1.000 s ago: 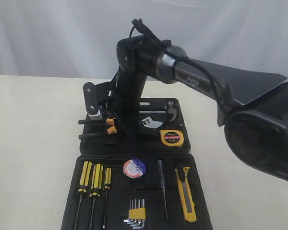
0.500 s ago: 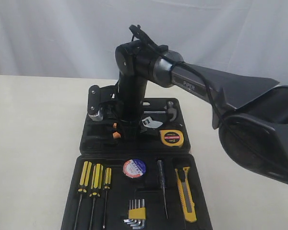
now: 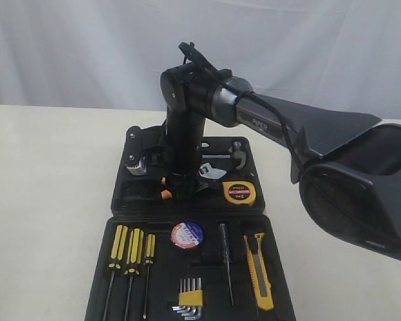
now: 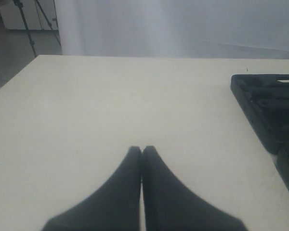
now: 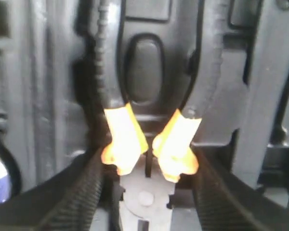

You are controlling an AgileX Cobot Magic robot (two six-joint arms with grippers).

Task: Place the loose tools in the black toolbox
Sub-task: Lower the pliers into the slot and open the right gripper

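Open flat on the bench [image 3: 47, 200]: black toolbox [image 3: 120, 202], one half far, one half near.

Across the far half from the right of the exterior view: right arm [image 3: 287, 127], wrist pointing down over that half's left part.

At the right gripper [image 5: 149, 156]: jaws set wide, ribbed pads pressed on either side of the black-orange-handled pliers [image 5: 127, 144], just behind the pivot. Holding the pliers by the orange shoulders of the handles, the black grips running away over a moulded recess. Cannot tell whether the pliers sit fully down in that recess. Only a spot of orange from the pliers visible in the exterior view, under the wrist.

At the left gripper [image 4: 142, 151]: tips touching, nothing between them, above bare bench, well to the side of the toolbox's far corner.

Already seated in the toolbox:
- yellow tape measure [image 3: 240, 192], far half, near-right corner, just beside wrench [image 3: 210, 171] and hammer [image 3: 239, 155]
- black tape roll [image 3: 187, 235], near half, middle, label up
- yellow-black utility knife [image 3: 258, 267], near half, right side, lengthwise

Also in the near half: three screwdrivers [image 3: 130, 249] at left, hex key set [image 3: 189, 296] at the near edge.
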